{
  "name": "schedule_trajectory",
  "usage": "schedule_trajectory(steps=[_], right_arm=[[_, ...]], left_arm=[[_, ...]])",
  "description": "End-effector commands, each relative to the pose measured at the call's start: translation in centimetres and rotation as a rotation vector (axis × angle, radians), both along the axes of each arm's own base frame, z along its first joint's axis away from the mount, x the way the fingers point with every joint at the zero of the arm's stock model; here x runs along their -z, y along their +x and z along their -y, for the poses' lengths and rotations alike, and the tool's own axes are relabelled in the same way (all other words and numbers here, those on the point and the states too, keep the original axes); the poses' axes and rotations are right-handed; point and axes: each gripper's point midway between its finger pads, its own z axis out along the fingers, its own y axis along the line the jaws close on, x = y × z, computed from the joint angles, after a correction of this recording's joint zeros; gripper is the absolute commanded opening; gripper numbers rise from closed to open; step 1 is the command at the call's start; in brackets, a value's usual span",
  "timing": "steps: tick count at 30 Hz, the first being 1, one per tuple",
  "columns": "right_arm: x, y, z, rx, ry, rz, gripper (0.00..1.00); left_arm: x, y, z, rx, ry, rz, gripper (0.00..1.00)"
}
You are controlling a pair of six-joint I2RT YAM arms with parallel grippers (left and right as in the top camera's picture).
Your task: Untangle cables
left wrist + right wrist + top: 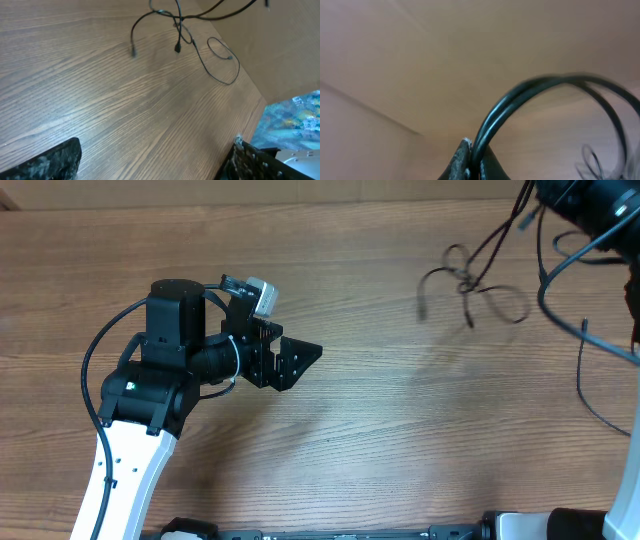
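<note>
The cables [470, 280] are thin black cords knotted in a small bundle at the table's far right, with loose loops and plug ends around the knot. Strands run up from the knot toward my right arm [585, 200] at the top right corner. In the right wrist view my right gripper [472, 152] is shut on two strands of the cables [520, 102], which arch away to the right. My left gripper [300, 360] is open and empty over the table's left-middle, far from the bundle. The left wrist view shows its fingers [155, 165] spread wide, and the cables [185, 35] ahead.
Thicker black wires [585, 350] fixed to the right arm hang over the table's right edge. The left arm's body [160, 370] takes up the left side. The table's far edge and a colourful patch [295, 117] show in the left wrist view.
</note>
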Motion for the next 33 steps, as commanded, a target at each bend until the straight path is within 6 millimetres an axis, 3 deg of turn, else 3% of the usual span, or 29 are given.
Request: schedule_trajectory(steps=[1,4,6,9,13,15,18,21,25,26,27,33], right_arm=[[2.5,-0.3,2.2,0.085,-0.254,-0.055,0.04],[5.2,-0.7,0.9,-0.005,-0.315,-0.142,0.07],[6.1,-1.3,-1.1,-0.103,-0.350,-0.155,0.08],[6.4,-2.2,-4.2,-0.225,-0.404,-0.132,0.08],[6.7,-3.0,-6.6,-0.291,-0.428,-0.128,0.10],[7.0,-3.0,-6.4,-0.276,-0.439,-0.144,0.10],[8.6,-3.0,-4.3,-0.174,-0.473,-0.232,0.15],[10.9,-3.5,-3.7,-0.175,-0.488,-0.318,0.34],[15.9,-3.6,-1.7,-0.087,-0.511,-0.487,0.37],[17.5,-3.6,-1.0,-0.041,-0.520,-0.539,0.51],[19.6,-3.8,-0.5,-0.015,-0.523,-0.598,0.76],[29.5,-5.6,0.7,0.049,-0.466,-0.828,0.93]], left_arm=[[-0.4,0.0,0.1,-0.009,-0.006,-0.002,0.99],[-0.4,-0.1,0.1,-0.011,-0.007,-0.009,1.00],[-0.4,-0.1,0.1,-0.019,-0.014,-0.020,1.00],[-0.4,-0.1,0.1,-0.020,-0.015,-0.023,1.00],[-0.3,-0.1,0.1,-0.020,-0.014,-0.026,1.00],[-0.2,-0.2,0.1,-0.020,-0.012,-0.032,1.00],[0.5,-0.2,-0.4,-0.044,0.015,-0.056,1.00],[1.0,-0.1,-0.9,-0.073,0.045,-0.067,1.00],[1.1,0.1,-1.0,-0.084,0.055,-0.065,1.00],[1.3,0.2,-1.2,-0.095,0.065,-0.063,1.00],[1.6,0.6,-1.8,-0.129,0.096,-0.059,1.00],[3.1,2.0,-4.7,-0.275,0.237,-0.050,1.00]])
